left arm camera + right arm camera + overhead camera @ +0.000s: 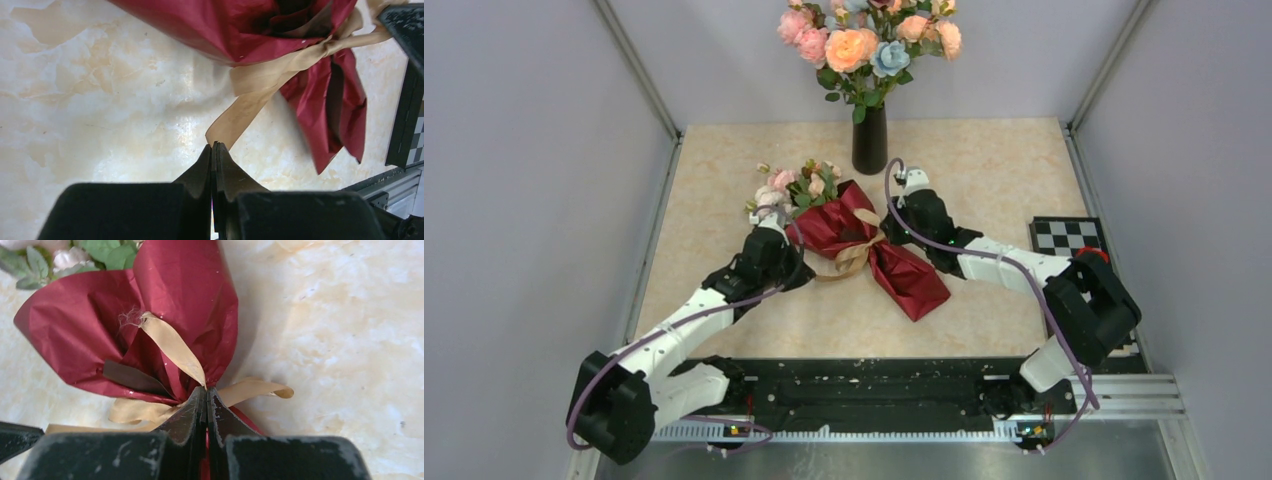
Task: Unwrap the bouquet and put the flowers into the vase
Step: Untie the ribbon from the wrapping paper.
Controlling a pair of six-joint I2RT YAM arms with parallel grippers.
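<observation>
Looks like untying step: left tool (215, 146) pinches ribbon (260, 75) tail; right tool (205, 390) pinches it at knot. Next: pull apart, free bouquet (834, 225).

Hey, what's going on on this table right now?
Two robot arms are working on a bouquet lying on the table. The left gripper is shut on a loose tail of its tan ribbon; the right gripper pinches the ribbon at the knot. The dark red paper is still tied, with the small flowers inside. The black vase behind holds bigger blooms.
</observation>
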